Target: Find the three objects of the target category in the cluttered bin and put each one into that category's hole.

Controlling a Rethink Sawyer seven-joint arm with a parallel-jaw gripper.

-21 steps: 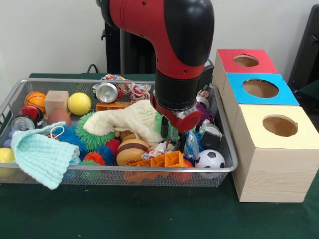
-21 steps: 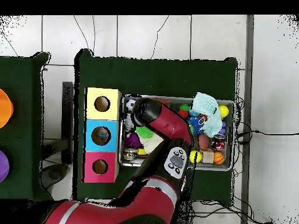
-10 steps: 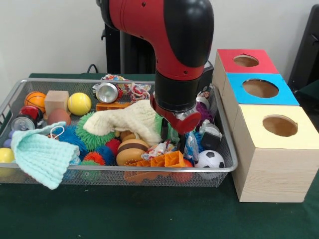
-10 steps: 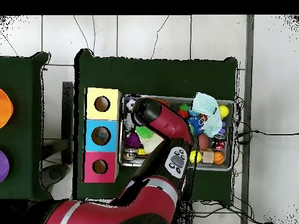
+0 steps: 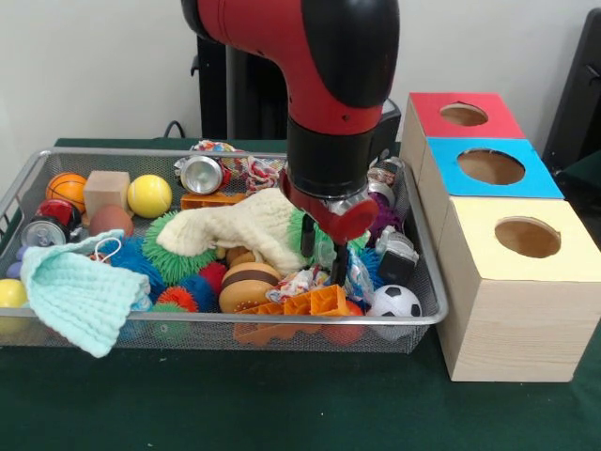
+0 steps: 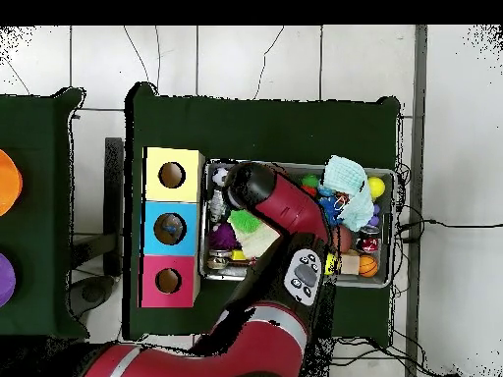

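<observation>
the fingers point(image 5: 322, 256) hang apart and empty over the bin point(image 5: 413, 315), just above the orange block point(image 5: 315, 302), beside the cream cloth point(image 5: 249, 225).

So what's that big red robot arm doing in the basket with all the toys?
The red arm is reaching down into the wire bin, which is full of balls, cans and other toys. Its pincer is low among the clutter, beside a cream cloth and just above an orange block. It doesn't have hold of anything. Three boxes wait beside the bin, red, blue and yellow, each with a hole on top.
</observation>
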